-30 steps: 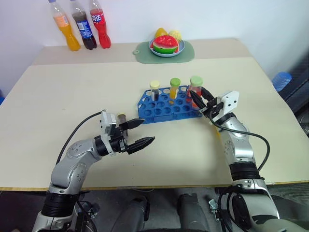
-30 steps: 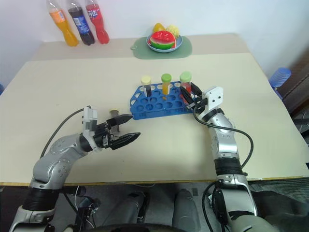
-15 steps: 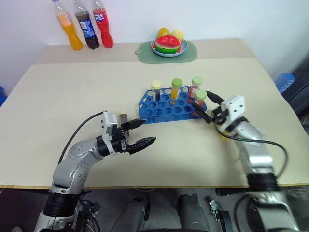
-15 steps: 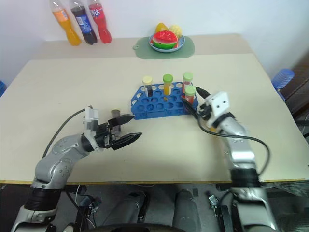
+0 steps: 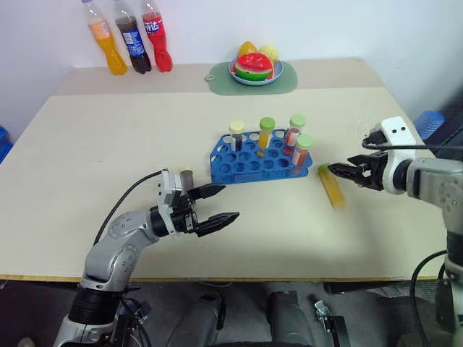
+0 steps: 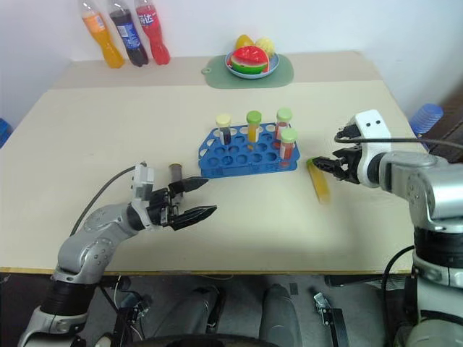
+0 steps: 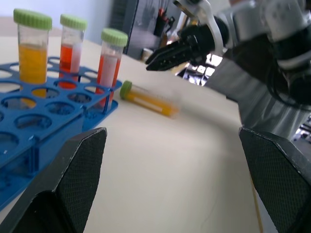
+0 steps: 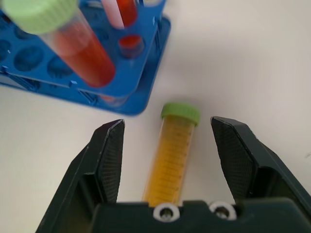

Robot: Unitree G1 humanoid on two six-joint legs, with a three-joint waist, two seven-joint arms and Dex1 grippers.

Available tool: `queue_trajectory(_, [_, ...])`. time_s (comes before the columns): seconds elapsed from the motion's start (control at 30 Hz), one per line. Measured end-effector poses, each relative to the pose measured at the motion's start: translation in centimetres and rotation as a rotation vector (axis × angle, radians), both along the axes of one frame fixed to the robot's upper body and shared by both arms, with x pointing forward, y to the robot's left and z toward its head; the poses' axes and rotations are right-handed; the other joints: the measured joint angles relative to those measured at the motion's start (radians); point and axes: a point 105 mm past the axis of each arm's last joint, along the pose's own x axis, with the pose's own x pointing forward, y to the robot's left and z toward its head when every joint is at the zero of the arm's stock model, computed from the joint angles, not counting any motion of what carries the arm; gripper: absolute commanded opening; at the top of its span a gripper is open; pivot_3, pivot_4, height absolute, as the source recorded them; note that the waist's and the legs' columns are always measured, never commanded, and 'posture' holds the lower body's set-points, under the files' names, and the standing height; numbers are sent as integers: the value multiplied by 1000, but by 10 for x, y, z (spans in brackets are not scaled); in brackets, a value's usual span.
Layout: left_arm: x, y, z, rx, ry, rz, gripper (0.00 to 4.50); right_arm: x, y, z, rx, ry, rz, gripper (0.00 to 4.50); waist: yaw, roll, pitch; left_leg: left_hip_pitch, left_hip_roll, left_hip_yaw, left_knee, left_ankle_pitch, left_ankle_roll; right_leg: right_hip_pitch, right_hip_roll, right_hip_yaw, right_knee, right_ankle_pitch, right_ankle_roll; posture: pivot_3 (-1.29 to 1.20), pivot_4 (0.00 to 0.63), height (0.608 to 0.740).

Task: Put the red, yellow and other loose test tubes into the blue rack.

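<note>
Beige worktop (image 5: 87, 152) against a plain white wall, that's what I'm steering over.

My right hand (image 5: 346, 172) hangs off the rack's right end with both black fingers (image 8: 108, 160) spread, nothing between them. In its wrist view a yellow-orange tube (image 8: 174, 158) with a green cap lies flat on the worktop right in the gap between those fingers, not touched by either. From the head camera that same tube sits just beside the right end of the blue rack (image 5: 249, 163), cap end toward the rack.

My left hand (image 5: 217, 204) is out over the worktop, near the rack's front left corner, fingers wide apart and empty too. A small dark brown tube (image 5: 185, 177) lies on the worktop just behind it, close to the upper finger; can't tell if it touches.

The rack itself already carries four upright tubes: a dark one with a pale cap (image 5: 236, 134) on the left, a yellow one with a green cap (image 5: 266, 131) next to it, then two red ones with green caps (image 5: 296, 128) (image 5: 303, 148) at the right end, one in the back row and one in front of it.

Further back there's a green mat (image 5: 283, 76) with a fruit bowl (image 5: 252, 69) on it, and three soda bottles (image 5: 131, 36) stand in the far left corner by the wall.
</note>
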Motion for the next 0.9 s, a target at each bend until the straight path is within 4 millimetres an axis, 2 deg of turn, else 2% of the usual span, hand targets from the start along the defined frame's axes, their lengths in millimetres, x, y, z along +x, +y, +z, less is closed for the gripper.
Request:
queue_trajectory(0.23, [-5, 1, -6, 14, 26, -5, 4500, 16, 12, -24, 74, 185, -16, 3089, -8, 0, 0, -1, 0, 2, 0, 0, 0, 0, 0, 2, -5, 3, 3, 0, 150, 740])
queue_trajectory(0.4, [-14, 4, -8, 48, 30, -24, 4500, 24, 14, -38, 30, 256, -15, 3089, -3, 0, 0, -1, 0, 2, 0, 0, 0, 0, 0, 2, -6, 4, 4, 0, 150, 740])
queue_trajectory(0.5, [-18, 8, -8, 86, 25, -56, 4500, 31, 14, -42, -47, 253, 16, 2318, -4, 0, 0, -1, 0, 2, 0, 0, 0, 0, 1, 2, -6, 4, 4, 0, 150, 740])
queue_trajectory(0.6, [-21, 13, -8, 131, 12, -84, 4500, 34, 10, -43, -120, 228, 64, 892, -5, -1, 0, -1, 0, 2, 0, 0, 0, 1, 1, 2, -7, 4, 4, 0, 150, 740])
queue_trajectory(0.73, [-19, 12, -2, 140, -24, -102, 4500, 30, 6, -46, -236, 170, 177, 798, -2, -2, -1, -1, 0, 2, 1, 0, 0, 1, 1, 2, -7, 4, 4, 0, 150, 740])
queue_trajectory(0.83, [-19, 12, -3, 155, -31, -104, 4500, 5, -10, -48, -449, 122, 388, 798, 17, -2, -1, -1, -1, 3, 1, -1, 1, 2, 0, 1, -10, 5, 6, 0, 150, 740])
queue_trajectory(0.9, [-19, 12, -3, 161, -41, -107, 4500, -15, -19, -49, -493, 154, 477, 798, 23, -2, -1, -1, -1, 4, 1, -1, 1, 2, 0, 2, -11, 5, 6, 0, 150, 740])
